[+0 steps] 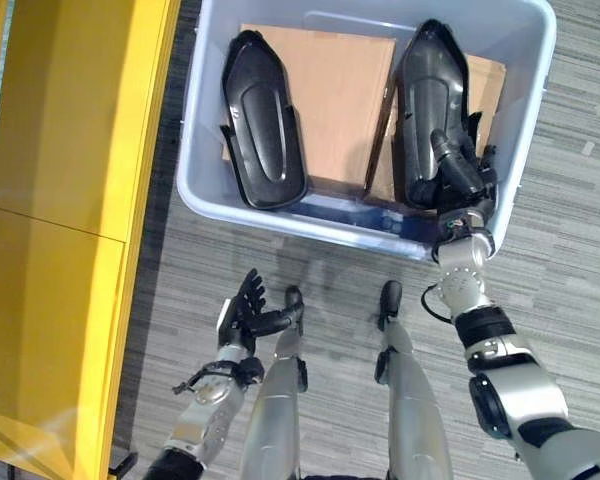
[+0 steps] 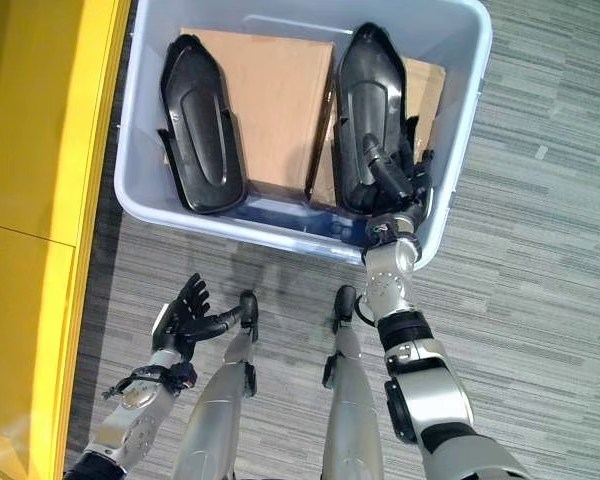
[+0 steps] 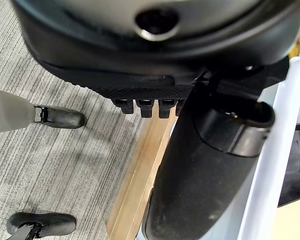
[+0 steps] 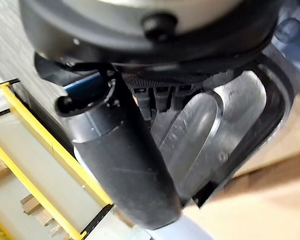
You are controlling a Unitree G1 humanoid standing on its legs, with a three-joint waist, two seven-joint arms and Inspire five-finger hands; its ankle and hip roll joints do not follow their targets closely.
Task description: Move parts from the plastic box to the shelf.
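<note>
Two long black moulded parts lie side by side in the pale blue plastic box (image 1: 310,225) on brown cardboard (image 1: 335,90): one on the left (image 1: 263,120), one on the right (image 1: 430,90). My right hand (image 1: 462,178) reaches over the box's near wall onto the near end of the right part (image 4: 215,120). Its thumb (image 4: 125,175) lies over the part, its fingers are straight along the part's right edge, and the hand is open. My left hand (image 1: 242,312) hangs open over the floor in front of the box, fingers spread, holding nothing.
The yellow shelf (image 1: 70,200) runs along the left side, close to the box's left wall. Grey striped carpet (image 1: 570,230) surrounds the box, with open floor to its right and in front.
</note>
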